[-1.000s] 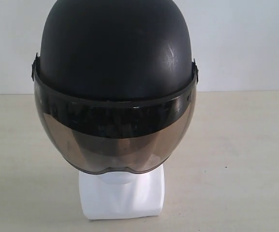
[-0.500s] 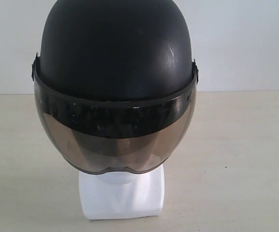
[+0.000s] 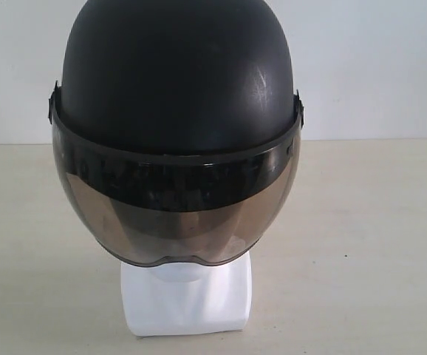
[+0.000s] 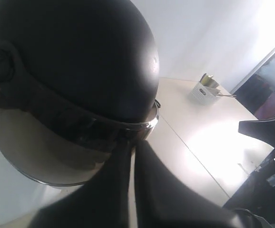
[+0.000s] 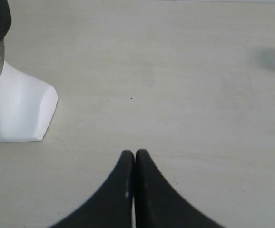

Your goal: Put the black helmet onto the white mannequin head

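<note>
Found the matte black open-face helmet (image 3: 176, 74), smoky visor down, seated squarely over the glossy white plastic mannequin head (image 3: 186, 303), leaving only the neck base showing. Saw the left hand (image 4: 132, 147) pinched closed and empty, with the helmet close ahead of its tips. Saw the right hand (image 5: 134, 156) closed on nothing above the pale desk (image 5: 199, 95), with the head well off to one side. Judged the placing done, with only pulling the arms clear left.

no lettering can be read on the black helmet (image 3: 176, 74) or elsewhere

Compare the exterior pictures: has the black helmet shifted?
No. The black helmet stays put over the white mannequin head; its lower edge meets the neck as before.
</note>
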Available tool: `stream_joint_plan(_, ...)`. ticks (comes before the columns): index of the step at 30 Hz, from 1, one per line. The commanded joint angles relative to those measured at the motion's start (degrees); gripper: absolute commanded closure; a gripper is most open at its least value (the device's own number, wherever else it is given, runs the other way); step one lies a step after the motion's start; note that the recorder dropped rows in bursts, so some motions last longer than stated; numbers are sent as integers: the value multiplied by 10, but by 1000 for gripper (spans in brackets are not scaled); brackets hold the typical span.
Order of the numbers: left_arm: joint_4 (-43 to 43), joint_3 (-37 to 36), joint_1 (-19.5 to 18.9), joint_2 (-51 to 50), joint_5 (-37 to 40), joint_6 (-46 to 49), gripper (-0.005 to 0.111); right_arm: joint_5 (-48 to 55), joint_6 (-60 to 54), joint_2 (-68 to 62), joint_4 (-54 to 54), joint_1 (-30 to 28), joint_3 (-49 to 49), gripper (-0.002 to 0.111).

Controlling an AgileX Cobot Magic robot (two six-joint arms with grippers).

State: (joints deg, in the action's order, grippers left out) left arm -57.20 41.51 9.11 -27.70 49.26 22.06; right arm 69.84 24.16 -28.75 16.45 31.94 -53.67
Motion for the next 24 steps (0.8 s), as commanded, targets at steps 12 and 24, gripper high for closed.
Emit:
stream_joint_plan(12,246,13,1,102,-147,29,102,1,0,2,3,0,1,108)
stream_joint_plan(24,260,-260,-49,202,-433,21,102,1,0,2,3,0,1,108)
